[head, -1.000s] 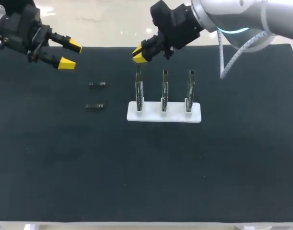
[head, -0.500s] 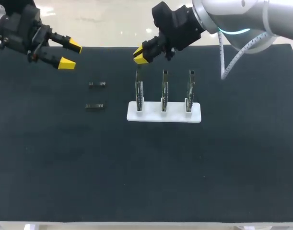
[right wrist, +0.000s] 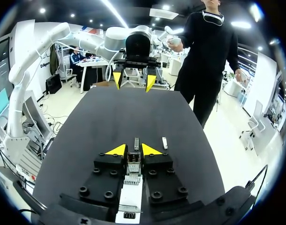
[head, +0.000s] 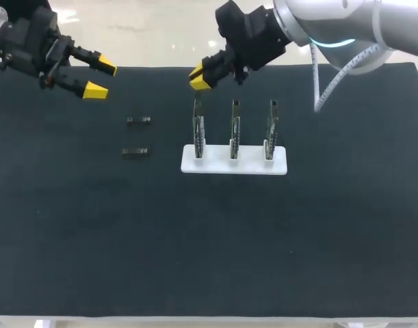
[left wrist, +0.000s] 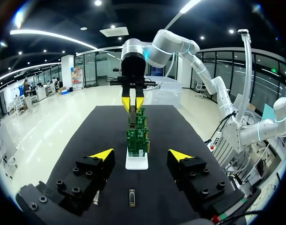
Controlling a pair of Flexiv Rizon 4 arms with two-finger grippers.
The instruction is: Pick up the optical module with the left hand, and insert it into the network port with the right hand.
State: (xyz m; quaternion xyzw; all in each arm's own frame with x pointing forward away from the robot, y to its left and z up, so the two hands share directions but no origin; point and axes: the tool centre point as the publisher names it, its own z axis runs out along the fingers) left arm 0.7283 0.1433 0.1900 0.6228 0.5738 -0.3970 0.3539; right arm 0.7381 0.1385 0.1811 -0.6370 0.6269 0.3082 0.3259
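While my yellow-tipped left pincer has held still at the upper left, released and empty, my right pincer has also held still above the leftmost upright green circuit board. It is clenched. The upper small dark oblong optical module and the lower module lie untouched on the black table, left of centre, but another module is already picked up and held in my right pincer.

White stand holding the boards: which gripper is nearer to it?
Right. The right gripper hangs above the stand's leftmost board; the left gripper sits off by the table's far-left corner.
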